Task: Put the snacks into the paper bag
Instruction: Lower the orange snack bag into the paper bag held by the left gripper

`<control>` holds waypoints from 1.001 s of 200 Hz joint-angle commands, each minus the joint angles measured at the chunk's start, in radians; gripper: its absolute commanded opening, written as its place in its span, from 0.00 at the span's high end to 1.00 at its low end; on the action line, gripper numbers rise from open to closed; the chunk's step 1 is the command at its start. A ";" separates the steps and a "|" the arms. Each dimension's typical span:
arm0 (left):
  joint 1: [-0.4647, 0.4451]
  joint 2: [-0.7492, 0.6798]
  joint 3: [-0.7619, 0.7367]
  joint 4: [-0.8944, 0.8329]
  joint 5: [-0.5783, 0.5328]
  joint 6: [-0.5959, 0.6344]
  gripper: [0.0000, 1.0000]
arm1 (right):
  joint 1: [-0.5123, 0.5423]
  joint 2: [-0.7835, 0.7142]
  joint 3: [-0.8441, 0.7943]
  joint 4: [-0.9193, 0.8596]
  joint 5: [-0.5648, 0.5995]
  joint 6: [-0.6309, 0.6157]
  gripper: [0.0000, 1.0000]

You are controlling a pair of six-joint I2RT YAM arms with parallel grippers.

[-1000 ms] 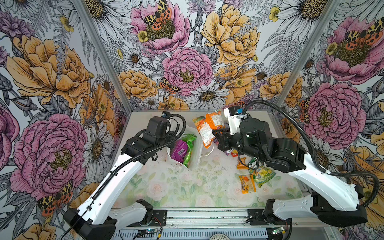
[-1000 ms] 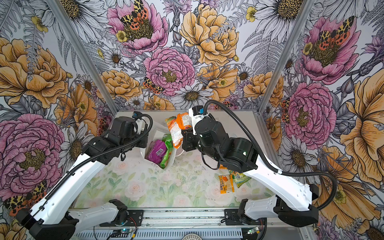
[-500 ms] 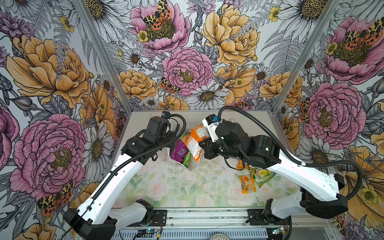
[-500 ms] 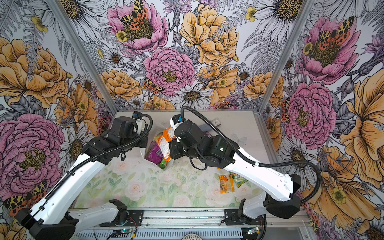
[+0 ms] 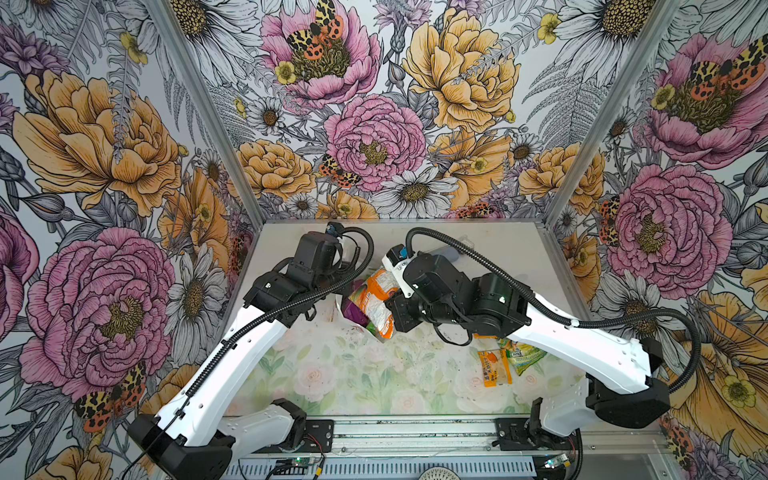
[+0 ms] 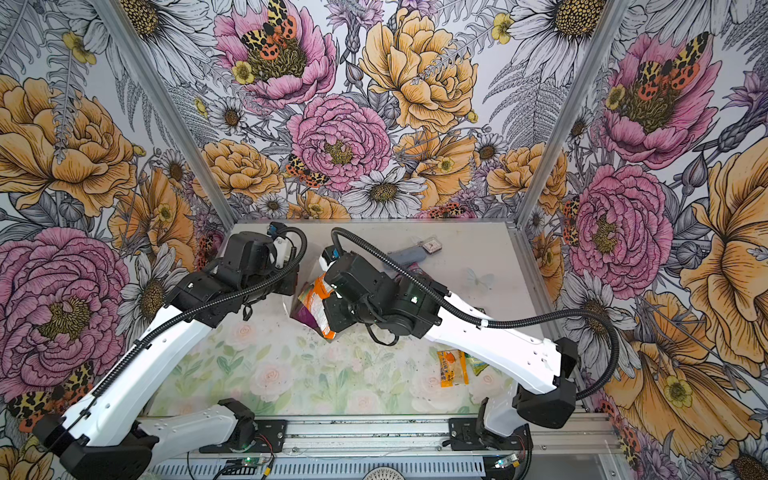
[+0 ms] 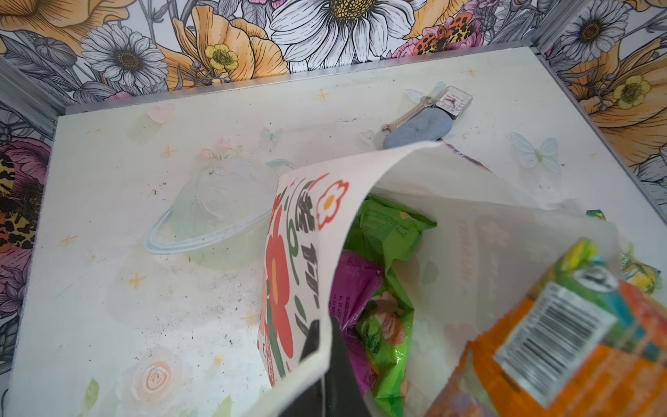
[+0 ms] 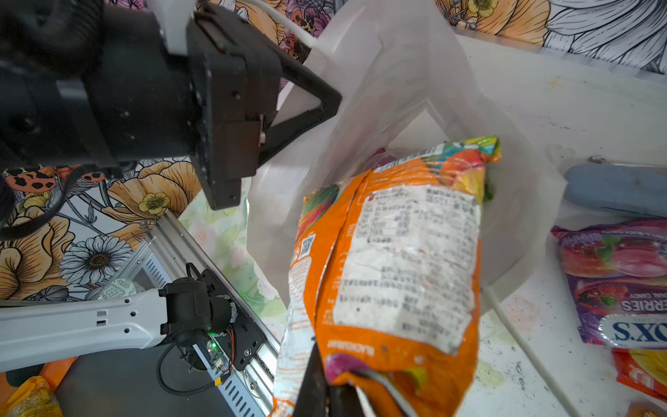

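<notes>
The white paper bag (image 7: 451,231), printed with a red flower, stands left of the middle with its mouth open. My left gripper (image 7: 325,346) is shut on its rim. A green packet (image 7: 389,231) and the purple pouch (image 7: 353,278) lie inside. My right gripper (image 8: 328,386) is shut on one end of a large orange snack packet (image 8: 397,260), which hangs over the bag's mouth (image 5: 374,299). More snacks lie on the table: a small orange packet (image 5: 492,368), a green one (image 5: 523,353), the purple "FOXS" packet (image 8: 620,289) and a red-yellow one (image 8: 642,372).
A grey-blue oblong case (image 6: 409,254), a small square tag (image 6: 432,245) and a small wrench (image 7: 406,117) lie near the back wall. Flowered walls close in the table on three sides. An aluminium rail (image 5: 415,432) with both arm bases runs along the front.
My right arm has swung left with the orange packet, from the back middle of the table to over the bag's mouth. My left arm has kept still on the bag's rim.
</notes>
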 commanded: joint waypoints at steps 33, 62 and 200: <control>-0.033 -0.053 0.023 0.123 0.062 0.021 1.00 | 0.006 0.056 0.075 0.035 0.075 -0.046 1.00; -0.040 -0.068 0.011 0.138 0.087 0.030 1.00 | 0.004 0.094 0.083 0.036 0.116 -0.051 1.00; -0.041 -0.095 -0.025 0.180 0.144 0.026 1.00 | -0.055 0.137 -0.045 0.221 0.149 0.012 1.00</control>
